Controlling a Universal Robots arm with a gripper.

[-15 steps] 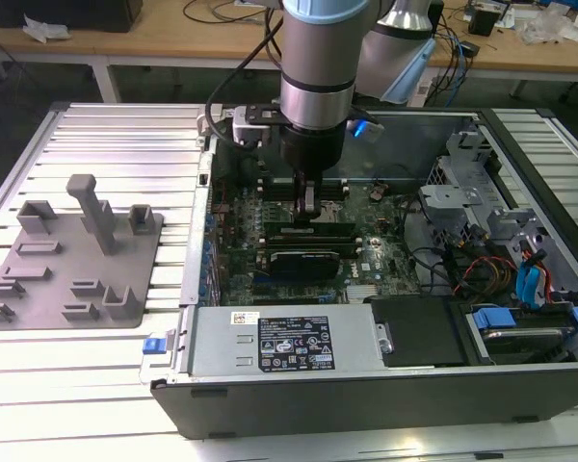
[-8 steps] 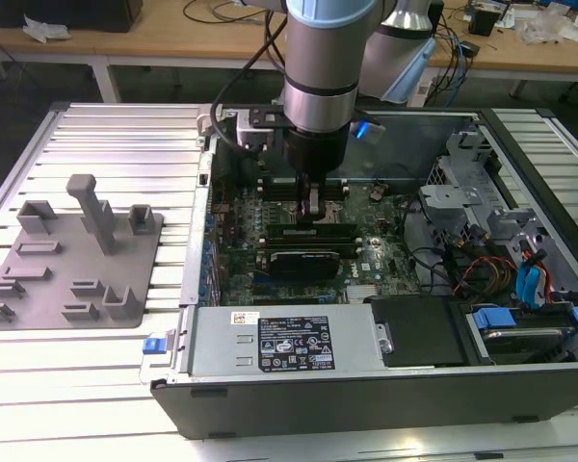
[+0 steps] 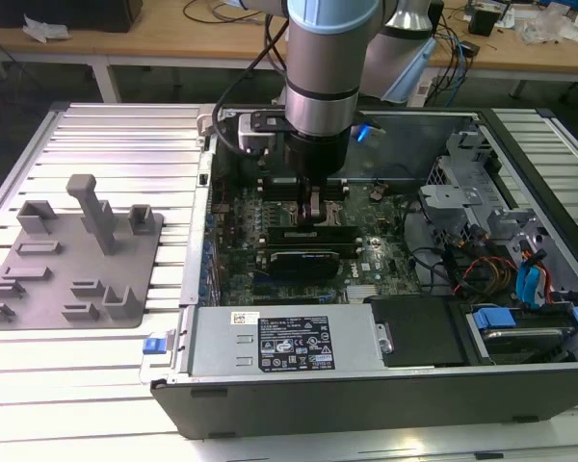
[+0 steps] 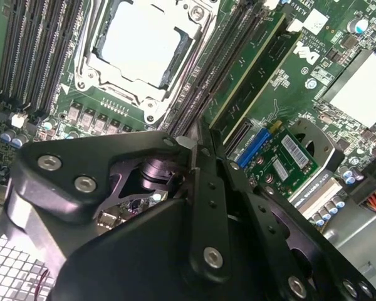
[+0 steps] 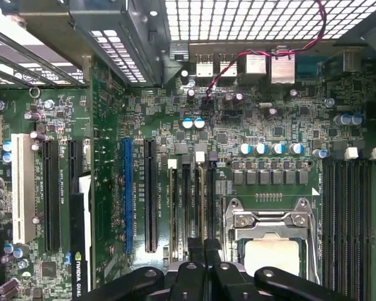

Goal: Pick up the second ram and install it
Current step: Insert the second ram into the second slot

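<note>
The second ram [image 4: 254,66] is a narrow green strip with dark chips, standing on edge along a memory slot beside the processor socket [image 4: 141,41]. Its upper edge runs straight into my gripper [image 4: 191,145], whose black fingers are shut on it. In the first wrist view the strip shows edge-on [image 5: 205,200] between the slots, with the gripper [image 5: 205,248] over it and the socket [image 5: 272,251] alongside. In the exterior view the gripper [image 3: 313,214] reaches down into the open computer case [image 3: 385,395], over the board's middle. Whether the strip sits fully down in the slot cannot be told.
A black card with a ribbed top [image 3: 308,250] lies just in front of the gripper. A grey fixture plate with blocks [image 3: 77,260] sits outside the case at the exterior view's left. The power supply [image 3: 279,342], drive bays and cables [image 3: 520,279] line the case.
</note>
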